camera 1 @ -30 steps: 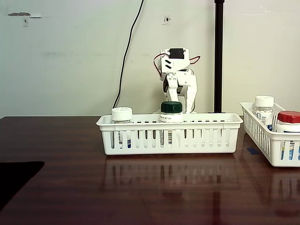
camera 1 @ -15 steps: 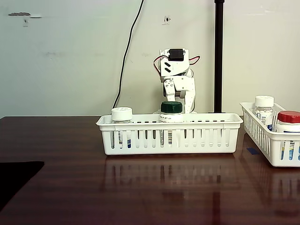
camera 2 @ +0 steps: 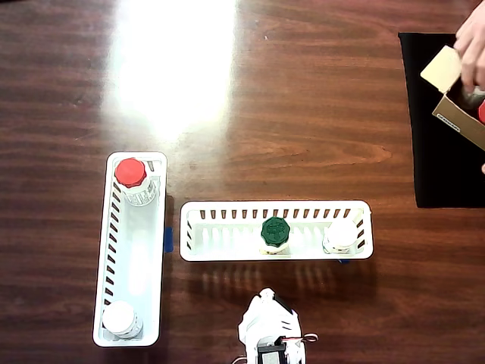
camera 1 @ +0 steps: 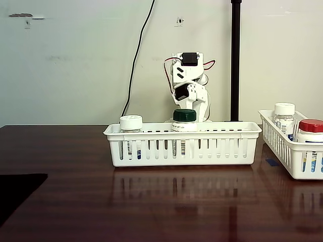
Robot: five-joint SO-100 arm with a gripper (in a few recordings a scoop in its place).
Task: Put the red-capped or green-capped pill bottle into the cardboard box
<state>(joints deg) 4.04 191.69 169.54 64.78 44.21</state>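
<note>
Wood table [camera 2: 303, 114] carries two white baskets: a long one [camera 2: 130, 311] lying up the left of the overhead view and a second one [camera 2: 227, 236] lying crosswise in front of the arm [camera 2: 267, 326]. A black mat [camera 2: 439, 152] sits at the right edge, where a person's hand [camera 2: 471, 42] holds the cardboard box [camera 2: 458, 114], well apart from both baskets. The arm is folded up behind the crosswise basket, and I cannot tell how the gripper [camera 1: 187, 93] jaws stand.

The green-capped bottle [camera 2: 275, 232] stands upright mid-basket, nearest the arm, with a white-capped bottle [camera 2: 341, 235] beside it. The red-capped bottle [camera 2: 132, 178] stands at the far end of the long basket, another white-capped bottle [camera 2: 121, 318] at its near end.

Reaching well likely means opening wide, coming straight down over the green cap, gripping below it, and lifting clear of the basket wall before swinging toward the box.
</note>
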